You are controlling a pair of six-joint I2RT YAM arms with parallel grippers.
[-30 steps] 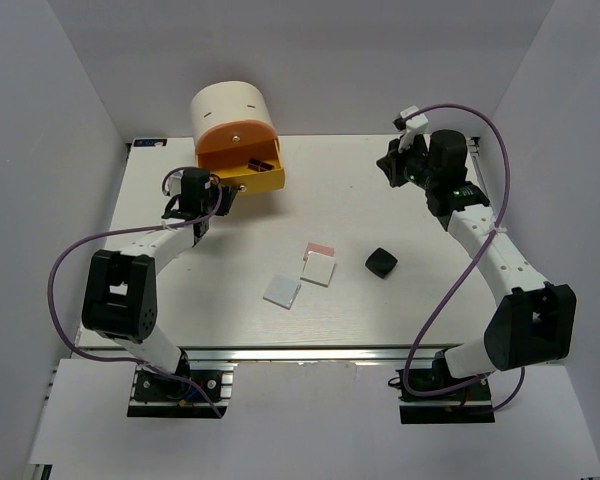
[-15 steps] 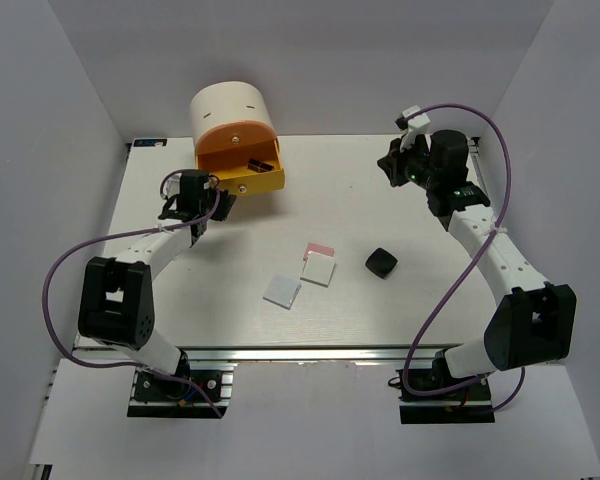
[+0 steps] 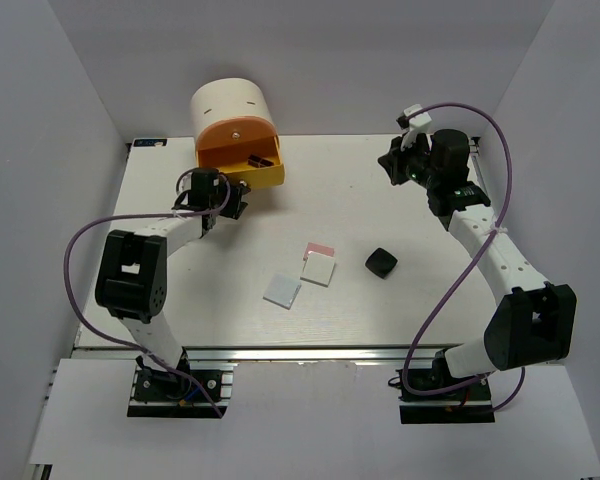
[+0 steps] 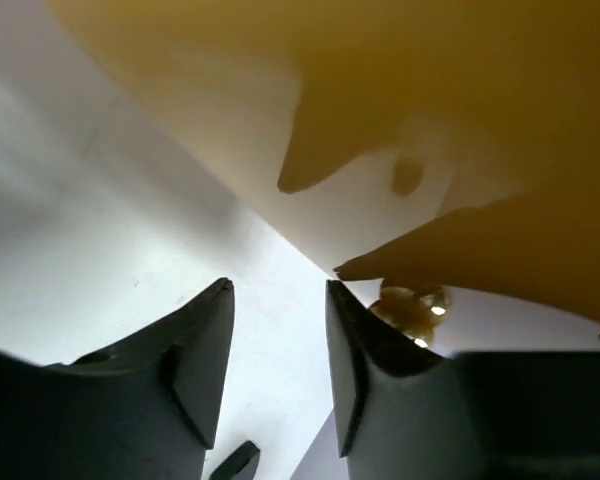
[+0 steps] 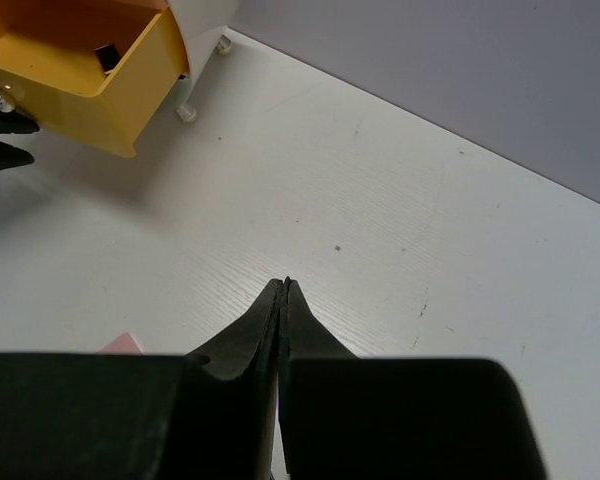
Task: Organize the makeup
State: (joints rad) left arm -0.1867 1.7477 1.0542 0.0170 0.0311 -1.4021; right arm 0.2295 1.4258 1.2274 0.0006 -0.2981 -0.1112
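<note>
Looming drawer (image 4: 430, 120), blurred — knob (image 4: 412, 306) half-hidden by jaws

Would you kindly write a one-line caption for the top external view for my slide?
Left claw beside the open yellow drawer; two white squares, pink square and black compact lie mid-table.

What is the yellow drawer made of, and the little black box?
The yellow drawer looks like smooth matte plastic: even colour, thick moulded walls. The little black box is probably plastic too, dark with rounded corners, but too small to be sure.
</note>
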